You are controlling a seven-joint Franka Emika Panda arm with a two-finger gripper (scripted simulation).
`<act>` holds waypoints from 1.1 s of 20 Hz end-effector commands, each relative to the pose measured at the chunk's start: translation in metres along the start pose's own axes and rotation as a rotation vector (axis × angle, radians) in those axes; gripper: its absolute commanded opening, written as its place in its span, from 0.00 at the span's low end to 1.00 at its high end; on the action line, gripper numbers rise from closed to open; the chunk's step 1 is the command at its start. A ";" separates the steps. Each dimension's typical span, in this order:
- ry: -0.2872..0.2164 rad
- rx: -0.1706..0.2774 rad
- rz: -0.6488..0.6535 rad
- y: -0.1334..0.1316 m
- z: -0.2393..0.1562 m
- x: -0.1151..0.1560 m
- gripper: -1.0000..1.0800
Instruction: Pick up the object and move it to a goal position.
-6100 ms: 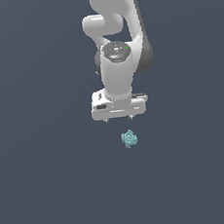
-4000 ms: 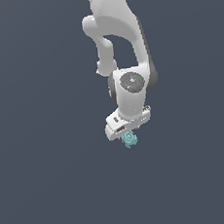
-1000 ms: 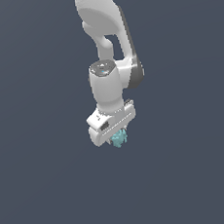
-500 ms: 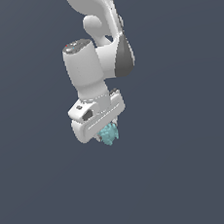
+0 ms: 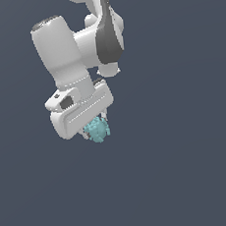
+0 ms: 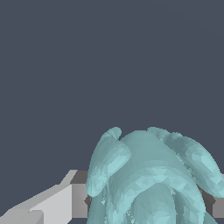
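Looking at your exterior view, you've got the small pale teal, lumpy, knobbly-edged blob tucked right under the white gripper, poking out just below its wide flat body. The fingers are mostly hidden behind that white housing, but the blob sits between them with nothing under it except plain dark blue-grey background, so the gripper is pinching it.

Your white and dark grey robot arm comes down from the top of the exterior view, and the wrist is tilted, so the gripper body slants with its end toward the exterior view's left sitting lower.

On the wrist view the teal blob fills a big chunk of the picture, all ridged and bumpy, with one pale grey finger pressed up against its side. The other finger is barely visible behind the blob.
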State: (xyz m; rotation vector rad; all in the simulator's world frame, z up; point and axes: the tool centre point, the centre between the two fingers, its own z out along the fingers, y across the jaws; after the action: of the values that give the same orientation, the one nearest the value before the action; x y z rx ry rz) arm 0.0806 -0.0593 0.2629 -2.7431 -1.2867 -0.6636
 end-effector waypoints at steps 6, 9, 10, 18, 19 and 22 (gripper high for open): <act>0.088 -0.010 -0.076 0.028 -0.043 0.002 0.00; 0.125 -0.013 -0.108 0.040 -0.061 0.002 0.00; 0.137 -0.015 -0.119 0.044 -0.068 0.002 0.00; 0.243 -0.024 -0.210 0.078 -0.121 0.000 0.00; 0.255 -0.025 -0.221 0.082 -0.127 0.000 0.00; 0.288 -0.027 -0.249 0.093 -0.143 -0.002 0.00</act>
State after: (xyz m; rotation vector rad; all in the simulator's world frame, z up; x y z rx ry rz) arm 0.0964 -0.1466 0.3971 -2.4331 -1.5482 -1.0332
